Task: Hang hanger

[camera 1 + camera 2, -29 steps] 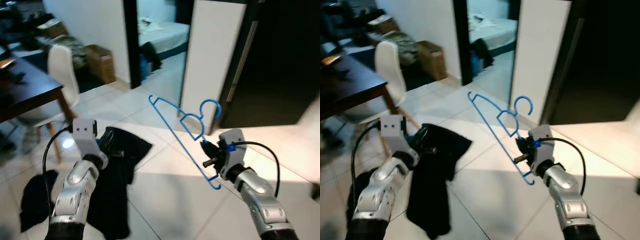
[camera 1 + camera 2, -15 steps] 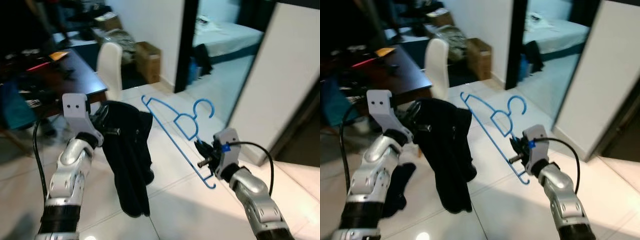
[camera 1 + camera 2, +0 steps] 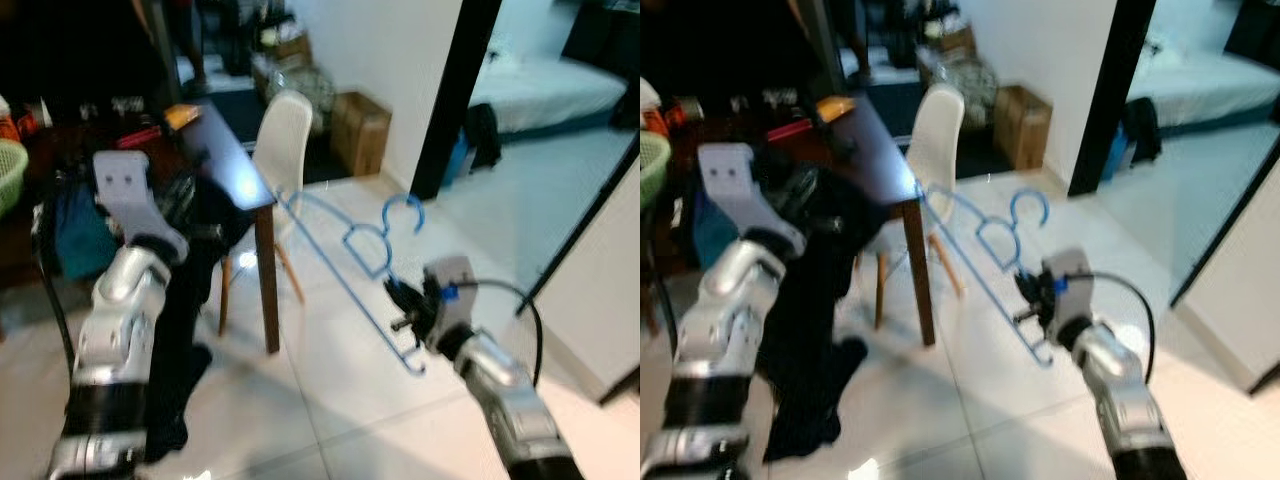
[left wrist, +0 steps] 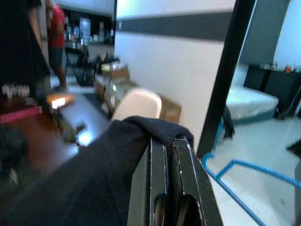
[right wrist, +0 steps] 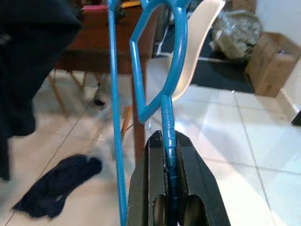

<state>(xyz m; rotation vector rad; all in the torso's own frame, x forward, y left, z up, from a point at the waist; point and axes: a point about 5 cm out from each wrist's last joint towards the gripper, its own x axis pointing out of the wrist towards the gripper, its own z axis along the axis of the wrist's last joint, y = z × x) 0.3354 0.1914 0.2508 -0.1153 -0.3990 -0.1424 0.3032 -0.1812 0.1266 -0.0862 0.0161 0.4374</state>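
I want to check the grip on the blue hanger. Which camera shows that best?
The right wrist view: the blue hanger runs straight down between the right gripper fingers, shut on its bar. The two eye views show the whole hanger held out over the floor, but blurred. The left wrist view catches one blue end beyond the dark garment.

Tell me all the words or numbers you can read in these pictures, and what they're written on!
There are none that can be read.
The blue hanger held by the right gripper carries no writing.
The black garment in the left gripper shows no label.
The cardboard box shows no print; the clutter on the dark table is too blurred to read.
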